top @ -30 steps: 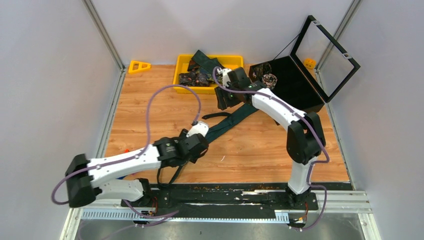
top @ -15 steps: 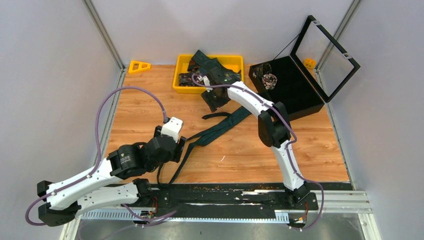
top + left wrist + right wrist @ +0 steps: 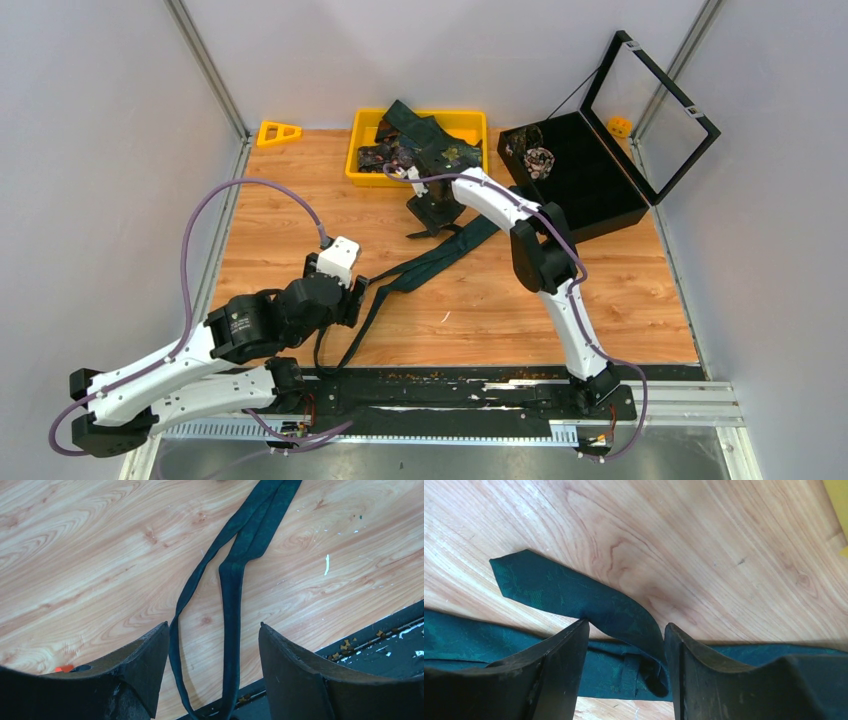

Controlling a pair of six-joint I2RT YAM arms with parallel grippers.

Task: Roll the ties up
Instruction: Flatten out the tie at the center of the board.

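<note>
Top external view: teal tie [image 3: 440, 255] is laid diagonally on the table [image 3: 600, 310], long axis running near-left to far-centre. Its folded-over pointed end is seen directly below the right gripper [image 3: 626, 630], jaws spread, nothing clamped. The narrow loop lies well below the left gripper [image 3: 212, 630] fingers, likewise released. Right arm is judged nearer the roll start.

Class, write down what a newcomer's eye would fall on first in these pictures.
A long dark green tie snakes diagonally across the middle of the wooden table. At the far edge, a yellow tray holds a heap of more ties, and a black case stands open at far right.
</note>
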